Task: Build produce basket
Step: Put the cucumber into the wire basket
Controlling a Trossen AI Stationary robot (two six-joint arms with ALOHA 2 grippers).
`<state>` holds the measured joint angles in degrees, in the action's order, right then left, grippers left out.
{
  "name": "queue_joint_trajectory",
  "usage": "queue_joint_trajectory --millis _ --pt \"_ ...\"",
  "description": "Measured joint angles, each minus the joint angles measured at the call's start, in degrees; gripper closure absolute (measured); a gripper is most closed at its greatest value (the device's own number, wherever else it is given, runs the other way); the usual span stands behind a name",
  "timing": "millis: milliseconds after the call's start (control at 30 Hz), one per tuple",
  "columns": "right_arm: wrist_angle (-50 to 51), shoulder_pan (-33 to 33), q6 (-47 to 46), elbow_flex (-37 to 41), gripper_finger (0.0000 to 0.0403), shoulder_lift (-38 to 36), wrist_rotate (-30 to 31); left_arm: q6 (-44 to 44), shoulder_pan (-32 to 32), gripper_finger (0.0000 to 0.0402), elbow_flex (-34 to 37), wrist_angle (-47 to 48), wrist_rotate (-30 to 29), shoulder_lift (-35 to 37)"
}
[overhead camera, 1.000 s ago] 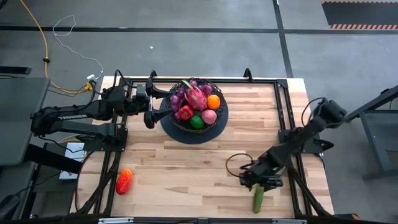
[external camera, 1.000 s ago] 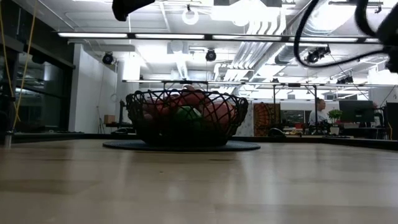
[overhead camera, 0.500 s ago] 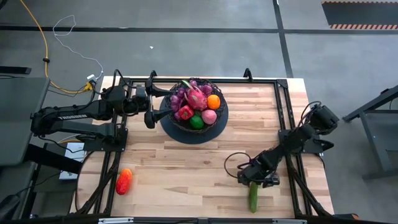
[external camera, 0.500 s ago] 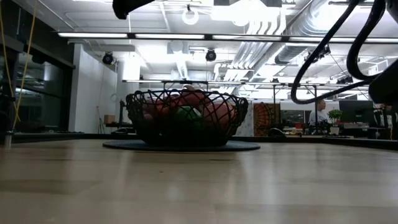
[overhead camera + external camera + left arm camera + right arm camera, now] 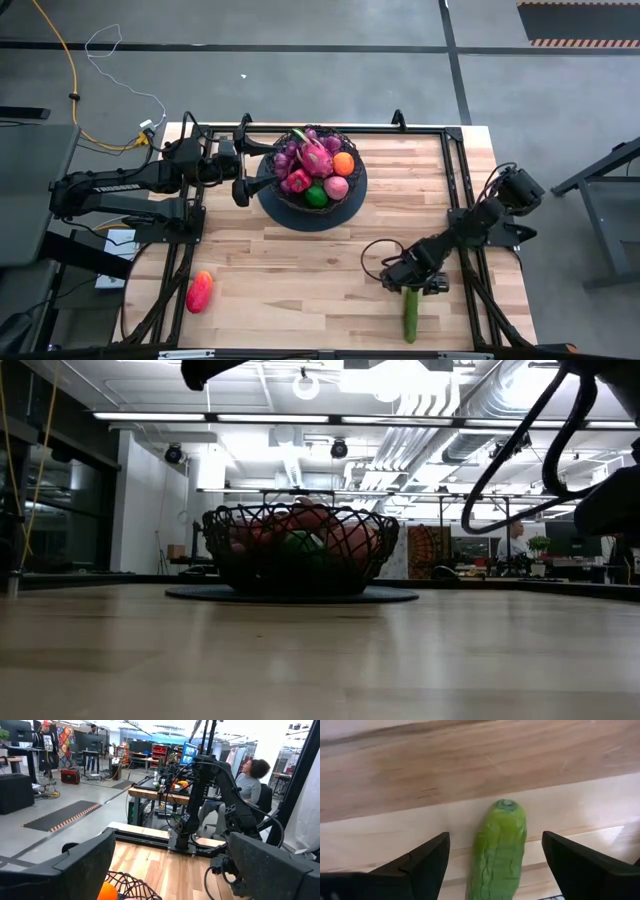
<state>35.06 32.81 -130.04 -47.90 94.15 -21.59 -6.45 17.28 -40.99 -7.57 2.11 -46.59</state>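
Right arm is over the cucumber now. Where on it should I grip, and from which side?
Grip the cucumber from straight above, across its narrow width, a little back from the rounded end. It lies flat on the table, long and slim, and the open right gripper already has one finger on each side of it, so probably just descend and close.

Open-plan lab — workbenches [image 5: 165, 795], monitors [image 5: 189, 753], exposed ceiling ducts [image 5: 420, 435].

Black wire basket [image 5: 312, 180]; green cucumber [image 5: 410, 314]; red-orange pepper [image 5: 199, 292]; pale striped wood table [image 5: 300, 270]; dark mat [image 5: 350, 212].
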Motion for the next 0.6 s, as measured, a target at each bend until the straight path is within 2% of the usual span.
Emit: queue_joint_trajectory --millis 233,400,600 --pt "0.27 1.01 -0.69 0.04 0.0096 1.39 -5.43 -0.38 0.00 0.0023 0.00 0.00 0.00 0.00" --pt "-6.33 1.74 -1.32 -0.11 0.0096 3.65 -6.61 -0.38 -0.02 0.0023 0.00 0.00 0.00 0.00" --pt "-6.00 1.95 -0.91 -0.20 0.0100 4.01 -6.50 -0.38 -0.02 0.0023 0.00 -0.02 0.01 0.00"
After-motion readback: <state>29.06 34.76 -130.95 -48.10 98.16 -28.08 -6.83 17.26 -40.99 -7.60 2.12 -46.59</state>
